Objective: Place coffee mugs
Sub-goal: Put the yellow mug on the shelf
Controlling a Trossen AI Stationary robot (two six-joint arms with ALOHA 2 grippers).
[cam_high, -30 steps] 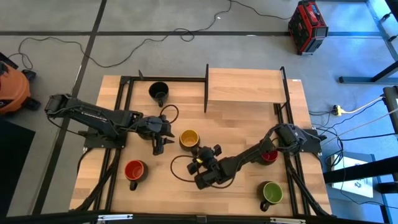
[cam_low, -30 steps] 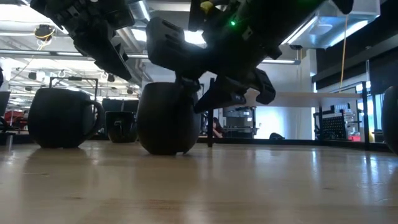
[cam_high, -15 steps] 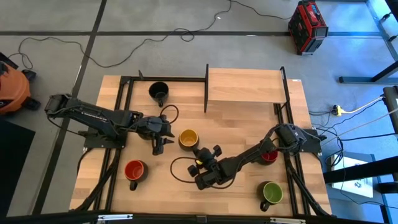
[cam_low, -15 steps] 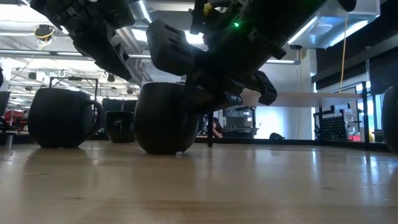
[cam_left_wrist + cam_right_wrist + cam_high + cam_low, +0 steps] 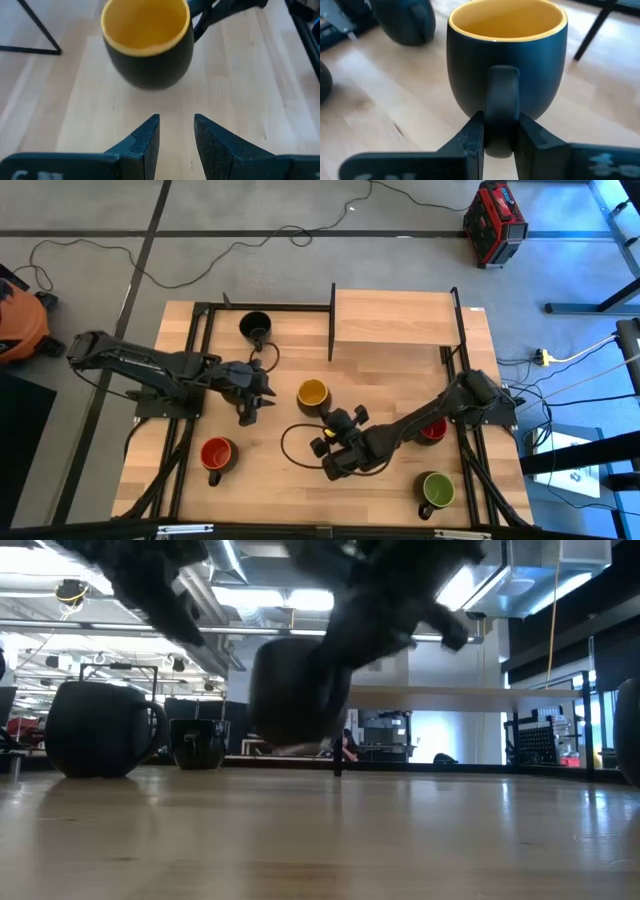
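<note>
The yellow-inside mug (image 5: 312, 392) (image 5: 506, 55) is near the table's middle and hangs clear of the wood in the low view (image 5: 295, 690). My right gripper (image 5: 332, 418) (image 5: 500, 135) is shut on its handle from the near-right side. My left gripper (image 5: 247, 415) (image 5: 176, 132) is open to the mug's left, pointing at it (image 5: 147, 42) with a gap between. A black-inside mug (image 5: 255, 327), a red-inside mug (image 5: 215, 453) and a green-inside mug (image 5: 436, 489) stand on their bases. Another red-inside mug (image 5: 433, 431) is half hidden under the right arm. My right gripper pinches the yellow mug's handle (image 5: 501, 107) between its two fingers, one finger (image 5: 472, 137) on each flat side. The fingers slant downward from the table's near-right side. The mug is upright, mouth up, and lifted clear of the table.
A raised wooden shelf (image 5: 395, 318) stands over the table's far right part, with a black frame post (image 5: 331, 320) at its left edge. A black cable (image 5: 290, 442) loops in the air from the right gripper. Bare wood lies around the table's middle.
The right gripper has closed on the handle, lifted the yellow mug off the table and carried it a little toward the far-right. The mug stood on its base a second ago and now hangs clear, still upright.
</note>
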